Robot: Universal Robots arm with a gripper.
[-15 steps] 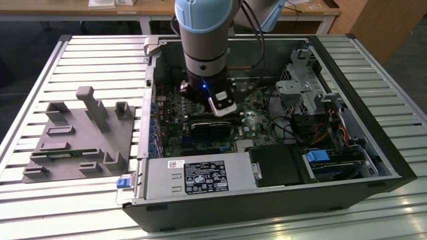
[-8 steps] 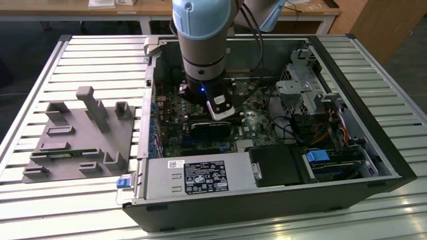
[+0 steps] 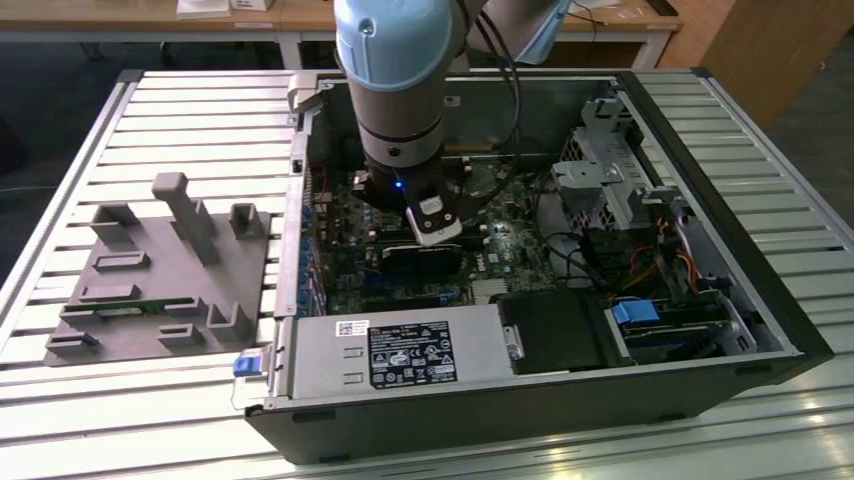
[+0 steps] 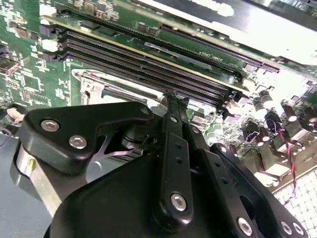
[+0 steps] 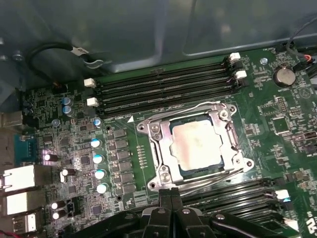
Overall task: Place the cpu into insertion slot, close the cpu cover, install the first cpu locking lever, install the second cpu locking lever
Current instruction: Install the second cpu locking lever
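First wrist view: cpu (image 5: 197, 146) lies seated in the insertion slot (image 5: 163, 171), pale top showing through the window of the cpu cover (image 5: 154, 133), which lies flat over it. Claw (image 5: 171, 194) fingers together, nothing between them, tips just beside the socket edge. Second wrist view: memory slots (image 4: 148, 69) beyond the claw. Exterior view: arm (image 3: 398, 90) reaches down into the open computer case (image 3: 694, 300); grey fixture (image 3: 160, 275) lies on the slatted counter (image 3: 747, 420) beside it.
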